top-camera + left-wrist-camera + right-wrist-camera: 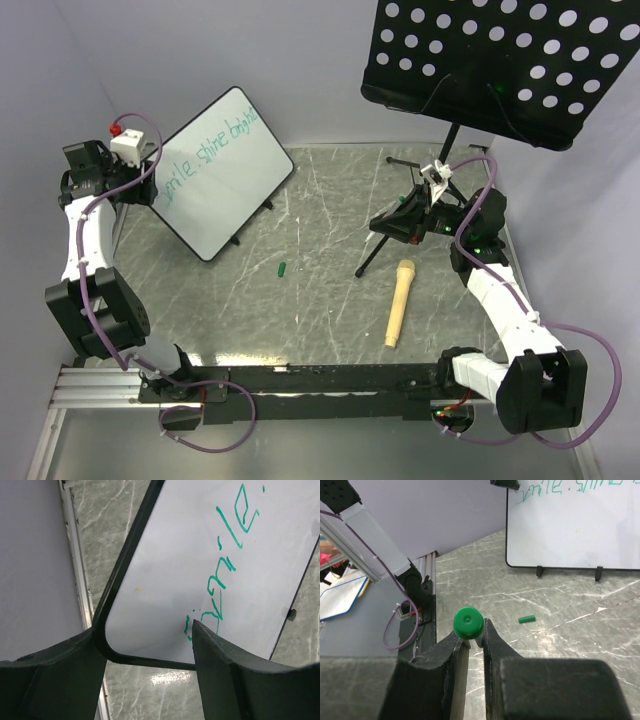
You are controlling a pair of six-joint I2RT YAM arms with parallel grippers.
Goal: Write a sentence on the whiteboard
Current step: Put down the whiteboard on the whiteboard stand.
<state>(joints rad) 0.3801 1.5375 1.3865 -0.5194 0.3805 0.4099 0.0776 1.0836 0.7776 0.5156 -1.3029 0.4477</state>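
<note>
The whiteboard (225, 185) stands propped on its small black feet at the far left of the table, and its line looks finished, so the step in hand is probably freeing the board. The left gripper (144, 627) stands wide open astride the board's left corner. It should back straight off the edge so neither finger smears the first letter or tips the board. The right gripper (473, 630), at the right, is clamped on the green marker (468, 622) and should stay clear.

The board is white, black-framed and round-cornered. The sentence (215, 145) runs along its far long edge in teal-green, uneven but readable: "Smile, shine bright".
</note>
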